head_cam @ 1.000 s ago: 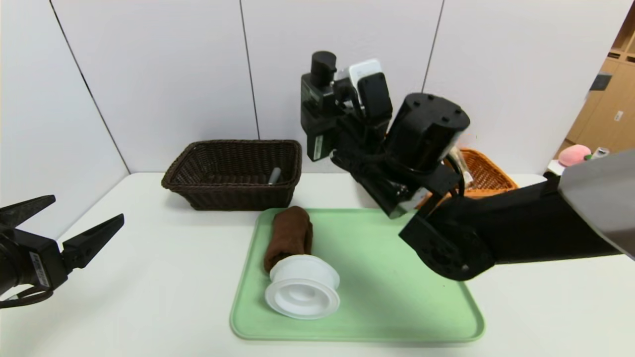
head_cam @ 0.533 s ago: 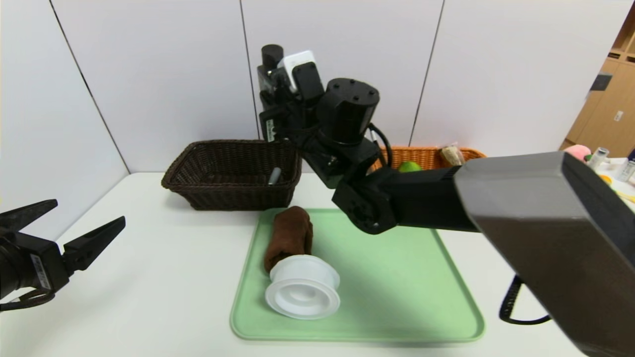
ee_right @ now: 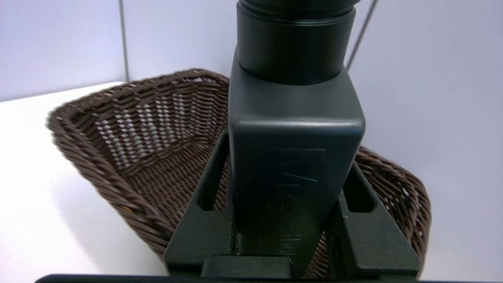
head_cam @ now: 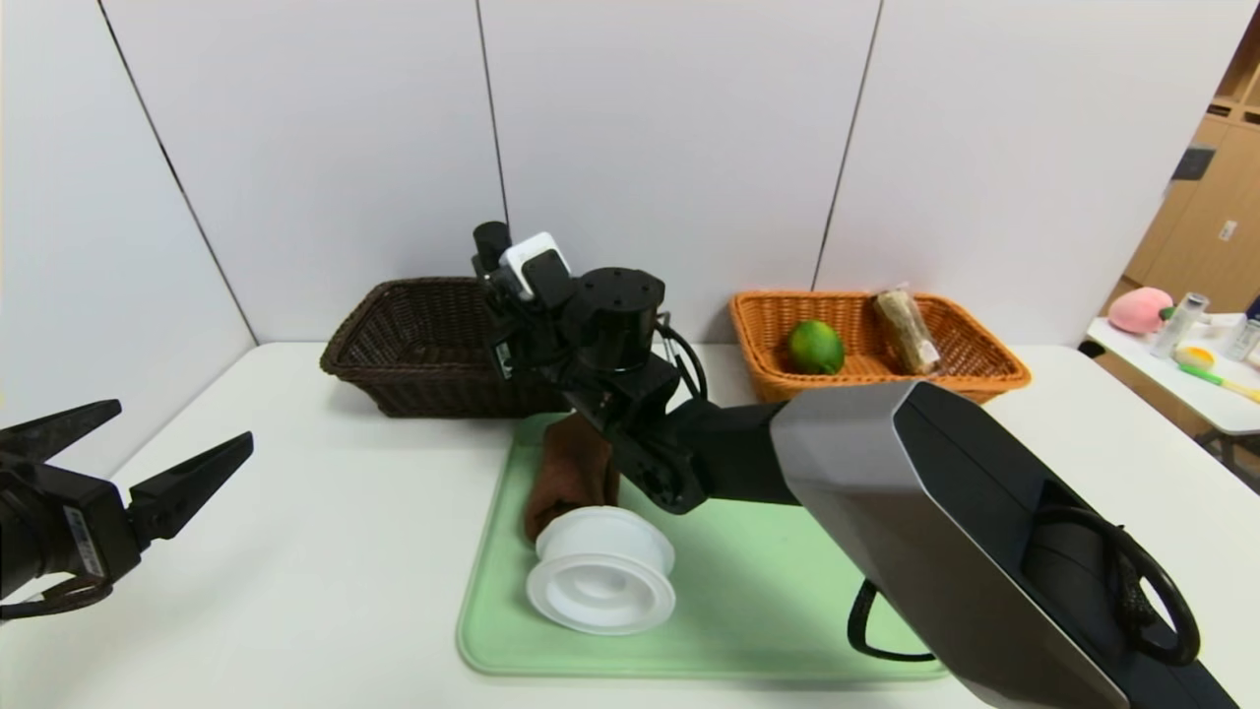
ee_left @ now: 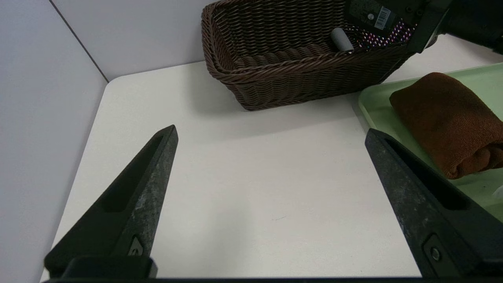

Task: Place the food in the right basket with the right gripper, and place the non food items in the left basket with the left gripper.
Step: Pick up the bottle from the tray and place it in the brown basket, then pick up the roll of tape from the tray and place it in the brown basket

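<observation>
Two pincers are in view. The left pincer (ee_left: 271,131) hovers nearest the robot over bare desk (ee_left: 243,196), jaws spread wide and empty.

Beyond it and to its right lies one green tray (head_cam: 787,611) carrying two things: one white spool (head_cam: 600,581) and one rolled brown towel (ee_left: 448,118), touching end to end. Both look like non-food.

The right pincer (ee_right: 289,173) is above the towel's far end, clamped partway on one dark bottle (ee_right: 294,118), which stands upright between the fingers with its round cap upward. Directly beyond and below this pincer sits the brown basket (ee_right: 129,157), the left of two baskets. It holds one grey cylinder (ee_left: 341,39).

Far to the right pincer's right, the orange basket (head_cam: 975,364) holds two foods: one lime (head_cam: 815,347) and one wrapped snack (head_cam: 906,330).

Judgement: the step in hand is delivering the bottle to the brown basket, although the task assigns that basket to the left pincer. To do it well, carry the bottle fully past the near rim, lower it inside before opening, keep it upright, and avoid the cylinder.
</observation>
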Motion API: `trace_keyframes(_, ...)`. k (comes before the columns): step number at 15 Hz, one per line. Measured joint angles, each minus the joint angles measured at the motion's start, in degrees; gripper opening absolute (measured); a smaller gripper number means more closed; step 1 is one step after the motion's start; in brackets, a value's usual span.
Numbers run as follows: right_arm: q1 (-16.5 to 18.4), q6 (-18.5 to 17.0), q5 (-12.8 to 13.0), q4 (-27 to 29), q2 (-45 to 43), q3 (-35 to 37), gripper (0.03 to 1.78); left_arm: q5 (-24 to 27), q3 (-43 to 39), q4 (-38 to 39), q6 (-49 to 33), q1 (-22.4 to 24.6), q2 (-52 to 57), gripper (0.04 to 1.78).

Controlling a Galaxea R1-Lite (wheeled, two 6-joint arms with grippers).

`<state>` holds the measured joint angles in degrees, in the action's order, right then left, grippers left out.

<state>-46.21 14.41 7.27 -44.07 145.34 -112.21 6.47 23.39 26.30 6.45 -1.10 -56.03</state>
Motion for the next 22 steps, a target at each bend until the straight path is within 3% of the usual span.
trace_keyframes(6,0.18,0.41,0.23,0.3,0.61,-0.02,0.6,0.0,0.02,0.18,0.02,-0.02,0.05,1.69)
trace_keyframes(14,0.27,0.89,0.11,-0.61,0.72,-0.02,1.29,0.0,0.22,0.18,-0.22,0.02,0.29,1.69)
trace_keyframes(20,1.76,1.88,0.56,-2.23,-2.04,0.09,1.51,-0.02,0.28,0.16,-0.33,0.05,0.99,1.69)
trace_keyframes(22,4.1,4.99,2.71,-0.8,-4.57,0.59,1.55,-0.02,0.35,0.18,-0.28,0.05,1.16,1.69)
